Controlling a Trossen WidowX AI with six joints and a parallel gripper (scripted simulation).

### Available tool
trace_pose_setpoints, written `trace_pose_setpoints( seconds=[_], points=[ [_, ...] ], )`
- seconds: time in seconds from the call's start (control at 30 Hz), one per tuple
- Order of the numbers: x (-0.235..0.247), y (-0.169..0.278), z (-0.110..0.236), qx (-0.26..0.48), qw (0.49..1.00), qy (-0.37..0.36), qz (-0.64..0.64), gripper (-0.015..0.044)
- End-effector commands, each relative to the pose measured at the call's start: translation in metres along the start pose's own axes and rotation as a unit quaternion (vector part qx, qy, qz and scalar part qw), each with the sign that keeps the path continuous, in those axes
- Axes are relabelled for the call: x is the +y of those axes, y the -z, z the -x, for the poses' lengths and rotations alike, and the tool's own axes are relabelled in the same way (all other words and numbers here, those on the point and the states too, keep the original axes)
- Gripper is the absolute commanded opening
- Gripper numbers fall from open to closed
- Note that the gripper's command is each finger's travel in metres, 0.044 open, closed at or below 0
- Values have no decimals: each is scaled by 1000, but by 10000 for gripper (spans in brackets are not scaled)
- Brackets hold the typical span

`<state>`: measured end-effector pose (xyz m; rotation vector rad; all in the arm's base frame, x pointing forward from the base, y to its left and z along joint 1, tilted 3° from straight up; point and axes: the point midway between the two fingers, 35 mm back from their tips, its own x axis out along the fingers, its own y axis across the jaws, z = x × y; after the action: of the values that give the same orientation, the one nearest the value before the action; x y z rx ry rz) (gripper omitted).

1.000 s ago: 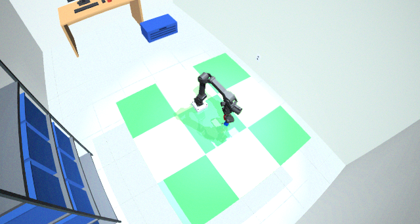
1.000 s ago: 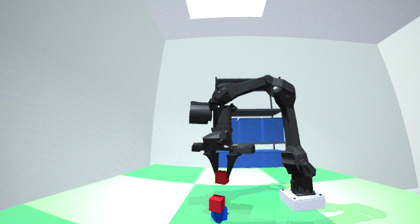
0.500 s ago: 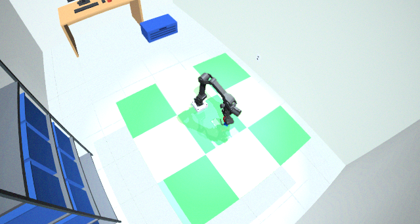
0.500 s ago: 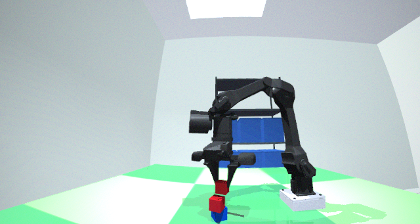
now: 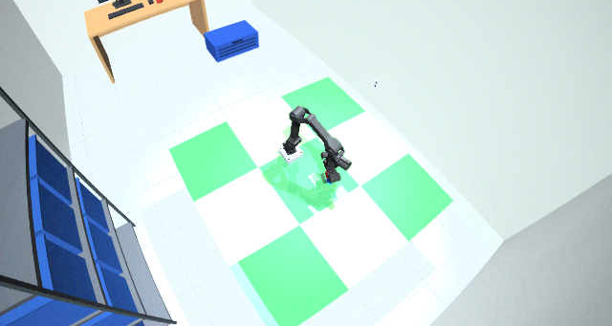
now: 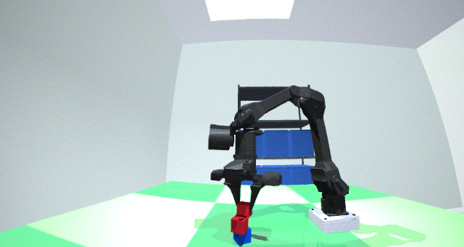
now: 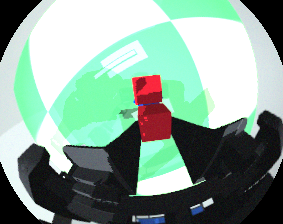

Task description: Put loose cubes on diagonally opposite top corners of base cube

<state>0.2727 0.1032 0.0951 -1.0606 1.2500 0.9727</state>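
Note:
The blue base cube (image 6: 242, 237) (image 5: 329, 182) stands on the green and white checkered floor. One red cube (image 6: 239, 224) (image 7: 146, 90) sits on top of it, over its left part in the exterior view; a sliver of the base shows beneath it in the wrist view. My gripper (image 6: 244, 207) (image 7: 153, 121) (image 5: 328, 177) points straight down and is shut on the second red cube (image 6: 243, 208) (image 7: 153, 121). That cube hangs level, right beside and slightly above the placed one. I cannot tell whether the two red cubes touch or whether the held one rests on the base.
The arm's white mounting block (image 6: 334, 219) (image 5: 292, 154) stands on the floor to the right of the cubes. A dark rack with blue bins (image 6: 283, 143) (image 5: 53, 211) is behind. A desk (image 5: 143, 15) and a blue box (image 5: 231, 40) stand far off.

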Motion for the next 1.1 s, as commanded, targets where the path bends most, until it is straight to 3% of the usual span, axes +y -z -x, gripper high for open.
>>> trace_pose_setpoints(
  seconds=[0.0, 1.0, 1.07],
  points=[
    [0, 1, -10, 4, 1000, -1, 2, 105],
    [0, 1, -23, 4, 1000, -1, 1, 105],
    [0, 1, -23, 4, 1000, -1, 1, 157]
  ],
)
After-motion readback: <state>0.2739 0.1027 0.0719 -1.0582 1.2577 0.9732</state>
